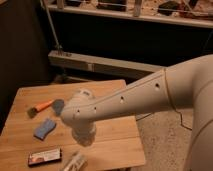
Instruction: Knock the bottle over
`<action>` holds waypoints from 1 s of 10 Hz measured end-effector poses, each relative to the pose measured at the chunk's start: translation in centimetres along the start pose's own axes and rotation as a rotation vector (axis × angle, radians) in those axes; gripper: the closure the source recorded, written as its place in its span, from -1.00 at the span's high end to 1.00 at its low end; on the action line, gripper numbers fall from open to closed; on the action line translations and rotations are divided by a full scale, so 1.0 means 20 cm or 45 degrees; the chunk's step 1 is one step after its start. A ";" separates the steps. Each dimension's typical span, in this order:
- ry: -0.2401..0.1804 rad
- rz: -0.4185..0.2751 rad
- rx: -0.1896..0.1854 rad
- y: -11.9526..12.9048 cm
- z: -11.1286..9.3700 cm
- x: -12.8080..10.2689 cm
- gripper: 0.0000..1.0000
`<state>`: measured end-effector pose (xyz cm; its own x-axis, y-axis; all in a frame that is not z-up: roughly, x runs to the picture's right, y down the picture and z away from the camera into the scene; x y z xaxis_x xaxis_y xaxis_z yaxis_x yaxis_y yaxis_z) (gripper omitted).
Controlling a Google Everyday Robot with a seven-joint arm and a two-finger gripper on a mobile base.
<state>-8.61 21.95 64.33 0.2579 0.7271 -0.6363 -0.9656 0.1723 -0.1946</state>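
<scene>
Arm (135,95): smooth off-white plastic shell, matte, warm-tinted in this light. The thick rounded segment right of the counter (117,142) has a thin dark seam ringing it where the slimmer tube link begins. The tube link tapers over the counter and carries a row of three small dark round holes along its side. It ends above the counter's middle in a bulbous wrist housing (79,112) with a flat circular cap on top. Claw (84,136): short pale stub under that housing, above the counter's front half.
</scene>
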 end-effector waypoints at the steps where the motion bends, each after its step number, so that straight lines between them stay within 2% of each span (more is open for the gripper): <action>1: -0.049 0.057 -0.012 -0.03 -0.06 -0.07 -1.00; 3: -0.063 0.067 -0.016 -0.04 -0.07 -0.08 -0.94; 5: -0.063 0.068 -0.018 -0.04 -0.08 -0.08 -0.60; 6: -0.062 0.068 -0.018 -0.04 -0.07 -0.08 -0.32; 10: -0.060 0.067 -0.018 -0.04 -0.07 -0.08 0.45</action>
<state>-8.22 19.70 64.49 0.2045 0.7652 -0.6104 -0.9772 0.1237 -0.1723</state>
